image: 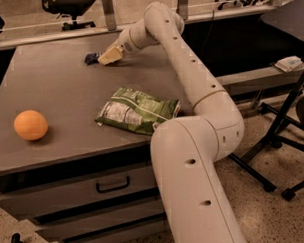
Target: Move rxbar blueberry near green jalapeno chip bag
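The rxbar blueberry (92, 58) is a small dark navy bar lying at the far side of the grey table (61, 91). My gripper (108, 56) reaches across the table and sits right against the bar's right end, partly covering it. The green jalapeno chip bag (137, 110) lies flat near the table's front right, label panel up, well in front of the bar and gripper. My white arm rises from the lower right and arches over the bag's right side.
An orange round fruit (30, 124) sits at the table's front left. Drawers (112, 184) are under the table front. A black stand's legs (272, 139) are on the floor at right. An office chair (68, 9) stands behind the table.
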Controlling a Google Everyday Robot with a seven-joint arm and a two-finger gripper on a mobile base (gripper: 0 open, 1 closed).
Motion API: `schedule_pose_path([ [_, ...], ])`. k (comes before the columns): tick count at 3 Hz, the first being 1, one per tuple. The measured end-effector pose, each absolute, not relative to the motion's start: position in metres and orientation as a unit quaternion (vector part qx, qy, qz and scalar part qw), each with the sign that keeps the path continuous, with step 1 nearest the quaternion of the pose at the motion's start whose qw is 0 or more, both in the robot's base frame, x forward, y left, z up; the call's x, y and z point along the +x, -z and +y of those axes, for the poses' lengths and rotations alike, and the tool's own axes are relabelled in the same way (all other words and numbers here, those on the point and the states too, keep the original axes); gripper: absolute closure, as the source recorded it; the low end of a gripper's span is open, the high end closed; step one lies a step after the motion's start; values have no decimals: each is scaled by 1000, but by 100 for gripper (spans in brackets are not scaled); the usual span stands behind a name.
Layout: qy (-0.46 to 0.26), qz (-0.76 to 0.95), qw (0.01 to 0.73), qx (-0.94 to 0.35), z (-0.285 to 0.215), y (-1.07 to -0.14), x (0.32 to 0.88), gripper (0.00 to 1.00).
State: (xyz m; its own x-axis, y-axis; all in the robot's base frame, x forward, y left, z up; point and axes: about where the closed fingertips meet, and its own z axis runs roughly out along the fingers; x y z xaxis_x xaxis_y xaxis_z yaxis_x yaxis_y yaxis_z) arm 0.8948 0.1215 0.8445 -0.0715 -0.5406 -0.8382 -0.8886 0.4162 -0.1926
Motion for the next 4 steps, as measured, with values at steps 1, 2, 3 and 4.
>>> schedule_pose_path([
  [1, -191, 707, 457, -506, 122, -845, 895, 100],
  [2, -191, 707, 457, -506, 122, -845, 895, 100],
  [3, -191, 707, 457, -506, 122, -845, 895, 100],
  [4, -191, 706, 457, -506, 122, -845, 895, 100],
])
